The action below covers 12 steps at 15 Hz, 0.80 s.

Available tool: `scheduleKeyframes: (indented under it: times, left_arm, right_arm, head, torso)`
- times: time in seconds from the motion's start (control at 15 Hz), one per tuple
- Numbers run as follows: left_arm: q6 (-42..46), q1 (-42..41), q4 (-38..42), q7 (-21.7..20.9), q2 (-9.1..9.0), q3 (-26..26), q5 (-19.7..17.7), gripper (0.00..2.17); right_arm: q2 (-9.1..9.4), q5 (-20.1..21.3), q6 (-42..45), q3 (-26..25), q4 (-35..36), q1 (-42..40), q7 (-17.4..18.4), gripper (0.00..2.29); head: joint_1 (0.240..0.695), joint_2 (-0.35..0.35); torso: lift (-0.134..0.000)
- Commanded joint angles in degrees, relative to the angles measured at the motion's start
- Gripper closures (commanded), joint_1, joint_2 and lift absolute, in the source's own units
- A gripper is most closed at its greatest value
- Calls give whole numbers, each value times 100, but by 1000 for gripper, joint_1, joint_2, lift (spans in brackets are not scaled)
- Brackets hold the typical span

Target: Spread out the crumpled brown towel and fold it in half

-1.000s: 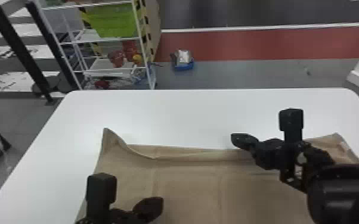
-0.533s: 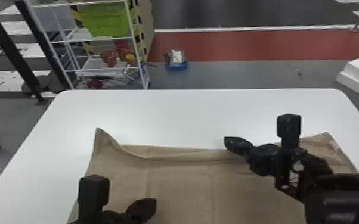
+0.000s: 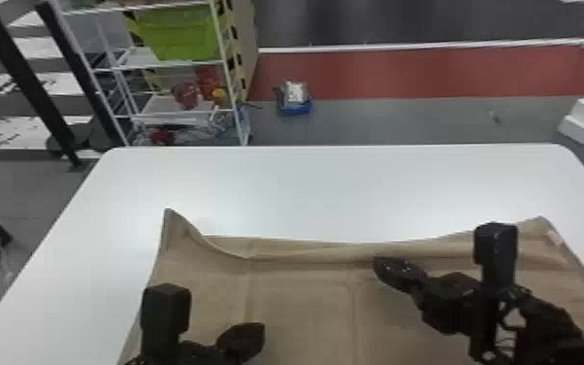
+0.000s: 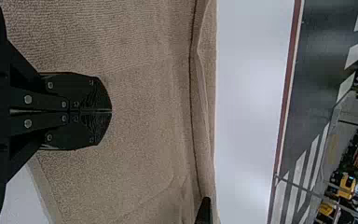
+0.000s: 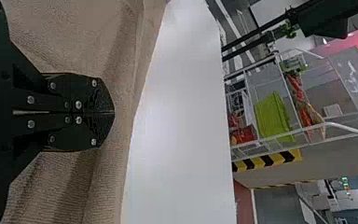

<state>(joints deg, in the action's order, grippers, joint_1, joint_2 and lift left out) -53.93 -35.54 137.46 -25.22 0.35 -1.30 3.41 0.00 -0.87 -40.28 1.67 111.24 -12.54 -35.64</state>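
In the head view my left gripper (image 3: 242,338) is over the left part of the brown towel (image 3: 305,310), low in the view. My right gripper (image 3: 393,272) is at the towel's far edge, right of the middle. The towel lies mostly flat, its far left corner raised and its far edge rippled. In the left wrist view the left gripper (image 4: 111,111) is shut above the towel (image 4: 135,130), with no cloth seen between its fingers. The right wrist view has the right gripper (image 5: 113,112) shut over the towel (image 5: 74,37) near its rippled edge; no cloth is seen pinched.
The white table (image 3: 330,189) extends beyond the towel's far edge and to its left. Behind the table stand a wire shelf (image 3: 237,111) with a green bin (image 3: 179,34) and, on the floor, a small blue container (image 3: 295,107).
The head view has shifted slightly, so table and towel sit a little differently in it. The right arm has moved, while the left keeps nearly the same place over the towel, whose shape looks much the same.
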Motion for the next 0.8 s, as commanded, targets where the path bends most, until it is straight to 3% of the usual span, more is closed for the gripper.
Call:
scheduleKeyframes:
  times: [0.0,0.73]
  left_arm:
    - [0,12,0,0,-50,-2,2,2037]
    - [0,-93,61,-18,-50,-2,28,2037]
  right_arm:
    - [5,-1,42,0,-120,50,4,1683]
    - [5,96,323,387,-1640,1324,321,1683]
  head:
    - [695,115]
    - [695,132]
  torso:
    - [-124]
    - [-124]
